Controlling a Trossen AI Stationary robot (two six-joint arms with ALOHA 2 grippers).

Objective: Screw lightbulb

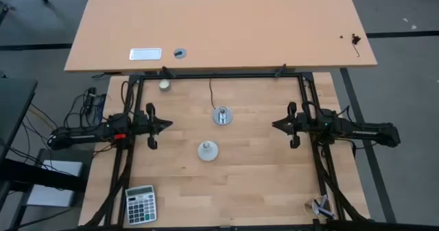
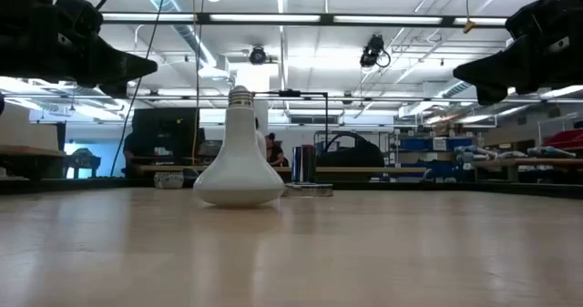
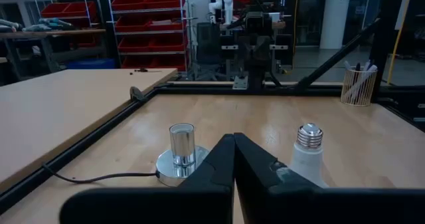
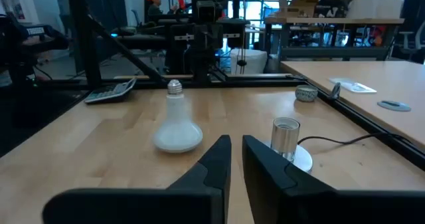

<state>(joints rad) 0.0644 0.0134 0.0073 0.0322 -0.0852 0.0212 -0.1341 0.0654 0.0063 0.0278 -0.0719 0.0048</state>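
Though unseen low, calculator (image 1: 140,204) overhead.

My wooden bench (image 1: 260,183) sits inside a black frame (image 1: 219,75), with a larger pale table (image 1: 226,25) just beyond it on grey floor (image 1: 405,11). Long ceiling lights (image 2: 301,18) run overhead, and red bin shelves (image 3: 149,21) line the far wall.

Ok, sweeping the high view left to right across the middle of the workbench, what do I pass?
left end effector → lightbulb standing dome-down → socket disc → right end effector. Neither end effector touches the lightbulb or the socket.
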